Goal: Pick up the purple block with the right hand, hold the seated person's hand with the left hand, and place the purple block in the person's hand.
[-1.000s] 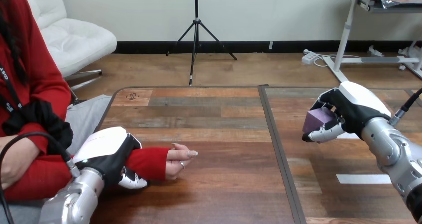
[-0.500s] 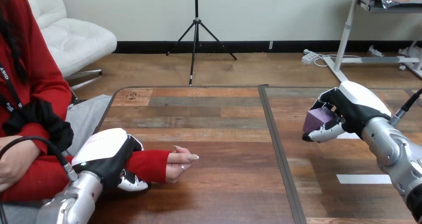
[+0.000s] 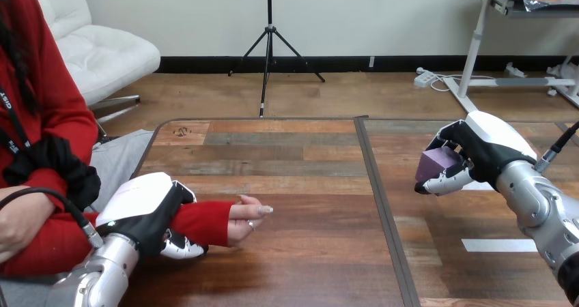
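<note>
The purple block (image 3: 438, 162) is gripped in the curled fingers of the right hand (image 3: 481, 149) at the frame's right. At lower left, the person's wrist (image 3: 203, 222), red-sleeved, is clasped by the left hand (image 3: 145, 208); the person's hand (image 3: 247, 215) is held above the table (image 3: 293, 157).

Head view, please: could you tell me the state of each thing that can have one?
purple block: gripped in the right robot hand.
right robot hand: shut on the purple block.
left robot hand: curled round the person's wrist.
person's hand: held above the table, holding nothing.
</note>
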`<action>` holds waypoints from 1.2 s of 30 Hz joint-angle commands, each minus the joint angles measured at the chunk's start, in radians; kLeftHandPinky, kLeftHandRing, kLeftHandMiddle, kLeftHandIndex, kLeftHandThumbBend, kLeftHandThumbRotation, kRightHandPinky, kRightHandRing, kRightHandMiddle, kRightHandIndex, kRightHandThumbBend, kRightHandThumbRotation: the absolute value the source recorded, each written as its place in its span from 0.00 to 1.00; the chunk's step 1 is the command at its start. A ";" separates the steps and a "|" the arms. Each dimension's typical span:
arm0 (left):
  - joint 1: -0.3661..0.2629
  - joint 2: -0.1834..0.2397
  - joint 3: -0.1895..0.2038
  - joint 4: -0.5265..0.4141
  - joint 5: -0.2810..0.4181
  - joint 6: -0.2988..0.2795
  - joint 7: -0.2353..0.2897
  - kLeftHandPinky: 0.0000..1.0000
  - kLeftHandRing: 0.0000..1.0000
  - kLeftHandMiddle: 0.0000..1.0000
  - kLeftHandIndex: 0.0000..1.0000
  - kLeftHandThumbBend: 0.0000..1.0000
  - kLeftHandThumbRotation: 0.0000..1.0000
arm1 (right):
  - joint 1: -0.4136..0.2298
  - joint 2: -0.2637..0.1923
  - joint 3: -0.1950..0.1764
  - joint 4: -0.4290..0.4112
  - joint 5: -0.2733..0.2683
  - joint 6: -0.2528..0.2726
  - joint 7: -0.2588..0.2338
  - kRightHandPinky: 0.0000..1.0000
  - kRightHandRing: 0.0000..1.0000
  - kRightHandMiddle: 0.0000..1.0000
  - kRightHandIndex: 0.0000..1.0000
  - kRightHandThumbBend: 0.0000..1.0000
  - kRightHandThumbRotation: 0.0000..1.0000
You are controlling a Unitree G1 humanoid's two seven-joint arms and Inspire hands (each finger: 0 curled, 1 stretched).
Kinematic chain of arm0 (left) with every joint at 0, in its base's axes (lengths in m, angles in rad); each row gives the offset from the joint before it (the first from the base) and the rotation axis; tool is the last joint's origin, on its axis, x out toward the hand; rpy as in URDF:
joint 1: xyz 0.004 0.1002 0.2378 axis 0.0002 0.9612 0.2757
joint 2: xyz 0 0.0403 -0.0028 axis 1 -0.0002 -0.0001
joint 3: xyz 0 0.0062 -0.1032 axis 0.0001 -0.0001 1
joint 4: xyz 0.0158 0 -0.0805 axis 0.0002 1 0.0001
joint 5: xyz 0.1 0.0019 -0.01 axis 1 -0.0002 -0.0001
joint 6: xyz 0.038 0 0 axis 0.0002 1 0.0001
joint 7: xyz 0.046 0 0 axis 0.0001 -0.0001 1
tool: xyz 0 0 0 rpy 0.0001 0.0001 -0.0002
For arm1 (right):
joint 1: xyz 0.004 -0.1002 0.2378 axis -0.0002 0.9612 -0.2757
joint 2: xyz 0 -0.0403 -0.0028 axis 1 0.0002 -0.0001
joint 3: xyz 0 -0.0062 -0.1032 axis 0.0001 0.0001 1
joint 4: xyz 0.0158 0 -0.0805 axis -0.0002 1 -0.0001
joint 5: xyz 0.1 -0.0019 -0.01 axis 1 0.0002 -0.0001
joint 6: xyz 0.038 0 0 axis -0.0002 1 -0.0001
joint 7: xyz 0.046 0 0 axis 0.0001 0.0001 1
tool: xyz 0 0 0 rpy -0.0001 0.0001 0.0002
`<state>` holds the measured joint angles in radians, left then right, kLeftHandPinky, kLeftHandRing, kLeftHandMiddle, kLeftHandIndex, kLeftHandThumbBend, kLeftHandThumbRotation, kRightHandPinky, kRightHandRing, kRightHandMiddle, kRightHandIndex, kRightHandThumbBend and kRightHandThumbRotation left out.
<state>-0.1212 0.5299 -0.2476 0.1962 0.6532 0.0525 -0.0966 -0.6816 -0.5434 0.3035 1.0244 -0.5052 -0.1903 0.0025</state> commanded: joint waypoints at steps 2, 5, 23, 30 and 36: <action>-0.126 -0.009 0.075 -0.158 -0.035 -0.042 0.045 0.25 0.31 0.38 0.39 0.54 0.09 | -0.065 0.019 -0.024 -0.051 0.021 -0.012 -0.011 0.40 0.47 0.53 0.54 0.60 0.00; -0.138 -0.012 0.076 -0.160 -0.039 -0.040 0.043 0.25 0.31 0.38 0.40 0.54 0.09 | -0.068 0.022 -0.024 -0.052 0.021 -0.008 -0.008 0.40 0.47 0.53 0.53 0.60 0.00; -0.201 -0.033 0.073 -0.190 -0.050 -0.030 0.019 0.23 0.31 0.39 0.41 0.56 0.08 | -0.072 0.042 -0.028 -0.075 0.028 -0.016 -0.008 0.39 0.44 0.50 0.53 0.61 0.00; -0.226 -0.045 0.070 -0.197 -0.047 -0.022 0.002 0.25 0.33 0.40 0.42 0.56 0.07 | -0.073 0.051 -0.029 -0.086 0.029 -0.020 -0.007 0.38 0.43 0.49 0.52 0.61 0.00; -0.248 -0.061 0.071 -0.202 -0.049 -0.019 -0.011 0.27 0.34 0.41 0.42 0.58 0.05 | -0.071 0.064 -0.031 -0.111 0.028 -0.018 -0.014 0.39 0.43 0.48 0.52 0.61 0.00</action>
<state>-0.1463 0.4937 -0.2348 0.1648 0.6339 0.0528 -0.1267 -0.6815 -0.4989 0.3035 1.0244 -0.5051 -0.1900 0.0031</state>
